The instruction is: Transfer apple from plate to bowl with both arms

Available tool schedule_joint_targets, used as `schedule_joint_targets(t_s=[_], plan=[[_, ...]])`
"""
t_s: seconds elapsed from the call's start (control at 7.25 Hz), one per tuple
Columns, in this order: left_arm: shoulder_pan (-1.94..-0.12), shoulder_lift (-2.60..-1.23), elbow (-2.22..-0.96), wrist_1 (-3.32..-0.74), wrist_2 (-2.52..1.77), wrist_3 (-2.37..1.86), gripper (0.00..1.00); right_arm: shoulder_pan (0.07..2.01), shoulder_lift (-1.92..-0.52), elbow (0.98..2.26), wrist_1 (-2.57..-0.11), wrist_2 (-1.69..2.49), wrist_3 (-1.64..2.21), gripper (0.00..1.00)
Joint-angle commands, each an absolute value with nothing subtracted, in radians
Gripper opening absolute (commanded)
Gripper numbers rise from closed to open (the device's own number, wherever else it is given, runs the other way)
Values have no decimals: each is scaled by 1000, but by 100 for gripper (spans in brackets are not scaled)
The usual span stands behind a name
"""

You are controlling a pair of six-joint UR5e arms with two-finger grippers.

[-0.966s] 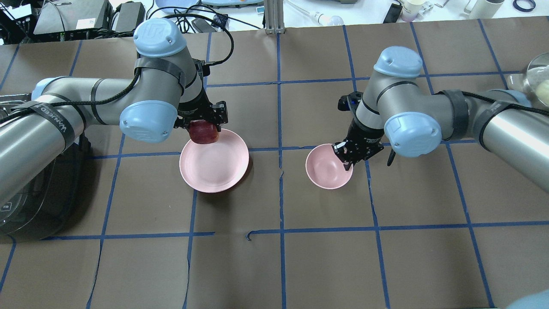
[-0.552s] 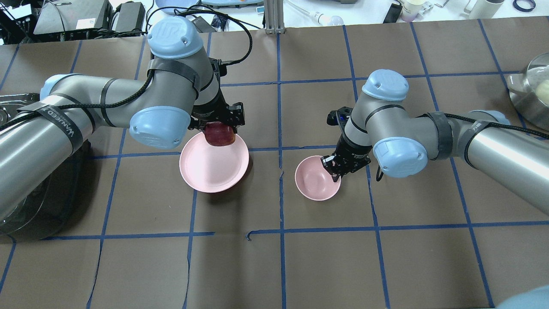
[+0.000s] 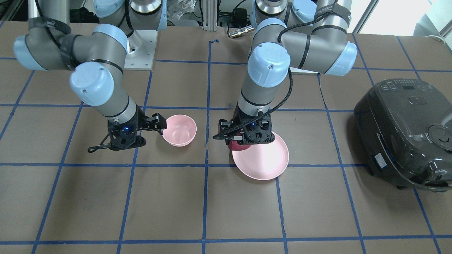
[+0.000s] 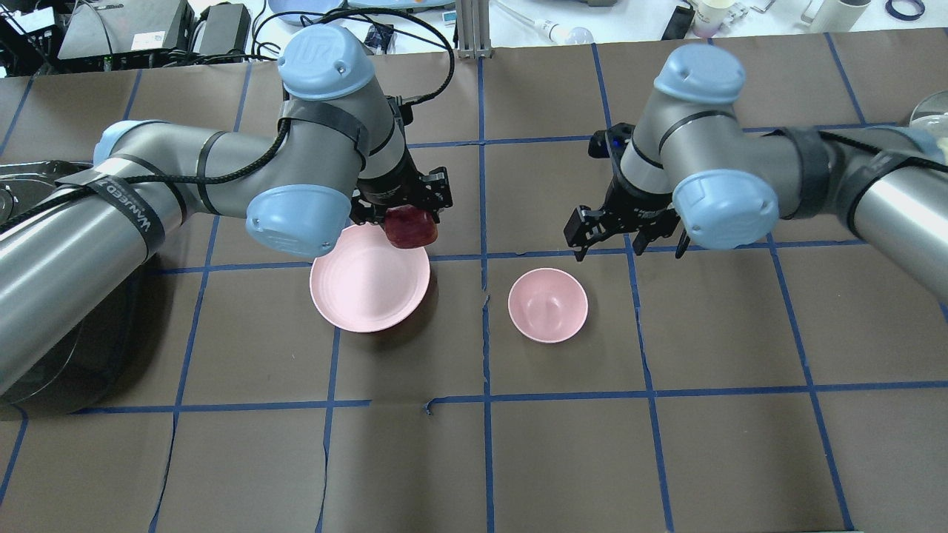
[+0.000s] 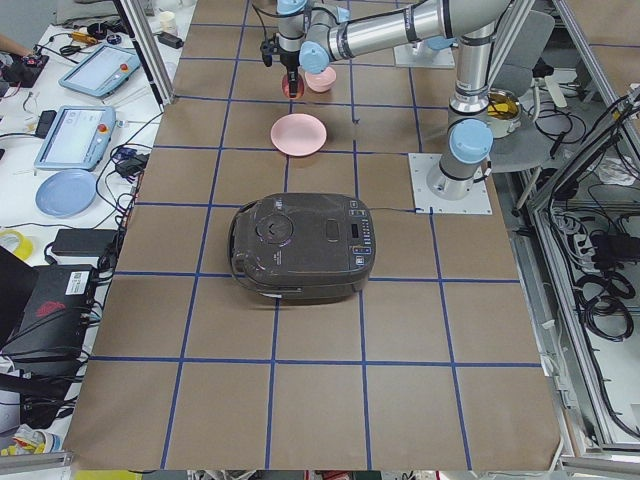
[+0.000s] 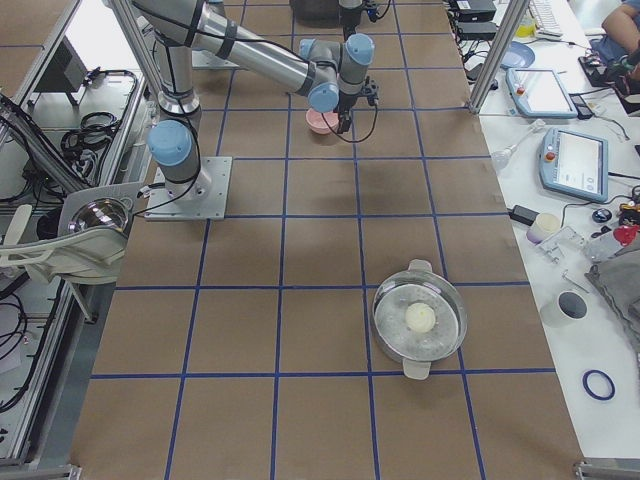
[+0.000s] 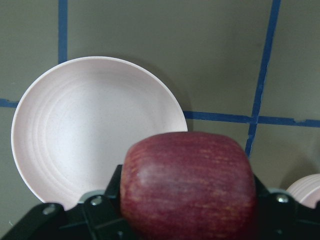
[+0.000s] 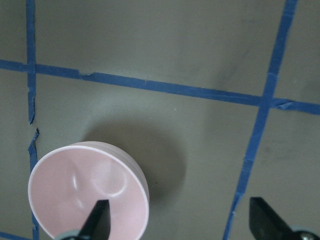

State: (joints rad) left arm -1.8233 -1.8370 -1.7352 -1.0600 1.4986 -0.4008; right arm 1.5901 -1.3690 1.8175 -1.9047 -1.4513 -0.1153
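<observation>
The left gripper (image 4: pixel 405 217) pinches the small dark red apple (image 4: pixel 409 228); hold it level until the deep pale pink bowl (image 4: pixel 548 305) sits directly beneath. The right gripper (image 8: pixel 182 222) is spread.

Your right tool (image 4: pixel 623 237) has opened and risen, leaving the bowl (image 4: pixel 548 305) below it; your left tool (image 4: pixel 404 213) has carried the apple (image 4: pixel 411 228) over the plate's (image 4: pixel 329 307) rim.

apple (image 7: pixel 187 182): clamped between my end effector (image 7: pixel 187 212) fingers, bottom centre
plate (image 7: pixel 95 130): on counter (image 7: pixel 150 35), left of the apple, lower edge hidden
bowl (image 7: pixel 306 189): rim sliver, right edge
tape lines (image 7: pixel 262 75): blue
</observation>
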Motion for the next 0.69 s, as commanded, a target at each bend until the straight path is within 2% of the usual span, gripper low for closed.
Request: schedule_joint_targets(t_s=[0.0,0.28,0.55], plan=[[-1935,-1858,-1721,-1010,1496,-570,17,1551,-1492,1703,-1670,-1496,-117,100],[-2055,-1900,-1726,-880,1496,-684,17,1543,-1554,1666,-1610,-1572,-117,100],[-2083,-1968,-1729,-825,1497,-712,18,1546,-1549,1622,-1606,-1572,-97,100]])
